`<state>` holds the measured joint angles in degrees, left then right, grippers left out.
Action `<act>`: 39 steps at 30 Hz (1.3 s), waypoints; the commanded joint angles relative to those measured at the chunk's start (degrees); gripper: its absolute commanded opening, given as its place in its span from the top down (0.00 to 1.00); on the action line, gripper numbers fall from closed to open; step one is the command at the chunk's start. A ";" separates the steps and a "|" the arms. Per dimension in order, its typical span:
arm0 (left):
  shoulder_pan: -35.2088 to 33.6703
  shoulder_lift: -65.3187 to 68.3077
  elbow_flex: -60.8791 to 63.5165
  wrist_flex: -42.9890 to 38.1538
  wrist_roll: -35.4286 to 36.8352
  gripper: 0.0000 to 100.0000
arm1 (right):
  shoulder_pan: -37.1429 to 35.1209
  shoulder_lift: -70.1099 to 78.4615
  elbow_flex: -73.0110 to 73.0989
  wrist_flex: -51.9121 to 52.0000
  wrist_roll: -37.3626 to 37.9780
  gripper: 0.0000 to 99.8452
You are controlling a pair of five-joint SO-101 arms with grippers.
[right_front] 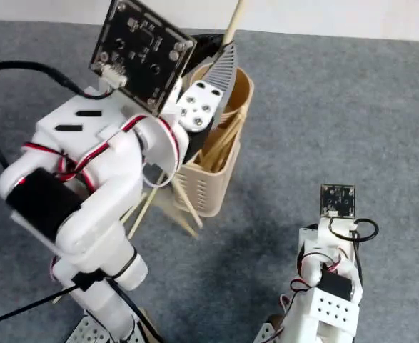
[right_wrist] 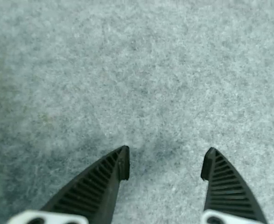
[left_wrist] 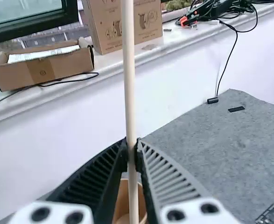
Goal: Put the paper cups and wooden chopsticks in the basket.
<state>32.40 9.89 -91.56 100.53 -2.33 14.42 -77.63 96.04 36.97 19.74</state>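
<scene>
Left gripper (left_wrist: 132, 145) is pinching a wooden chopstick (left_wrist: 129, 70) upright above the basket (right_front: 213, 189). Right gripper (right_wrist: 165, 161) is idling wide apart over the mat (right_wrist: 127, 70). Risk: stick pivoting in that thin pinch, landing outside the rim.

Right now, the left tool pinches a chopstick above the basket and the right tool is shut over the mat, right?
No: the right tool is open, jaws wide apart over the mat, as the right wrist view shows. The left tool does pinch a chopstick above the basket.
</scene>
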 commanded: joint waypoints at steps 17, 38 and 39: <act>-6.90 9.71 -3.12 0.18 0.70 0.89 | -0.57 -0.75 1.80 -1.01 0.53 0.74; -51.91 7.34 46.90 0.53 -13.63 0.89 | -0.66 -0.75 1.80 -1.01 0.53 0.74; -53.23 7.16 52.53 0.44 -18.99 0.89 | -0.75 -0.75 1.71 -1.01 0.53 0.74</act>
<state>-15.69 19.91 -55.52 100.97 -8.92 14.42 -77.63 96.04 36.97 19.74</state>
